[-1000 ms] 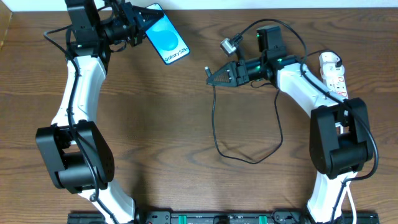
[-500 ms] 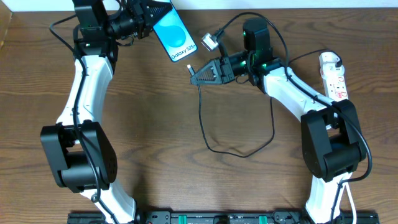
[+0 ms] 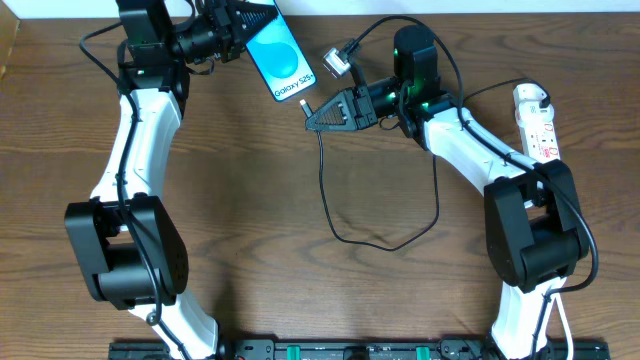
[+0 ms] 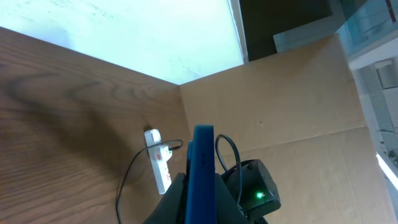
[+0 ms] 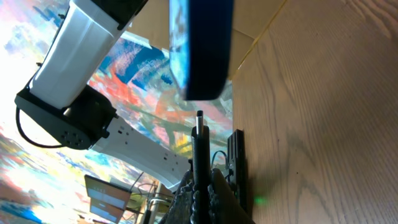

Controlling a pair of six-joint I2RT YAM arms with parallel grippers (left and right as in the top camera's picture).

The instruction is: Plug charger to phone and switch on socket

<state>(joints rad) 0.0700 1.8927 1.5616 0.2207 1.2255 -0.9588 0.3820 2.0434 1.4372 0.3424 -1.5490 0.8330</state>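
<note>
Over the brown wooden table (image 3: 250, 200), the left gripper (image 3: 240, 22) clamps the slim blue-screened phone (image 3: 282, 62). The right gripper (image 3: 312, 118), closed on the plug (image 5: 198, 134) of the thin black charger (image 3: 322, 190), should align squarely with the port before pushing.

A dark brown wood-grain table (image 3: 250, 200) filled the overhead view. Along its far edge ran a plain white surface (image 3: 500, 6), and a tan cardboard sheet (image 3: 7, 45) showed at the far left corner. A black rail with small green parts (image 3: 350, 350) lay along the near edge. The left wrist view showed a tall brown cardboard panel (image 4: 280, 106) standing at the table's edge. Behind the right wrist view spread a blurred backdrop of orange, blue and yellow patches (image 5: 134, 87).
</note>
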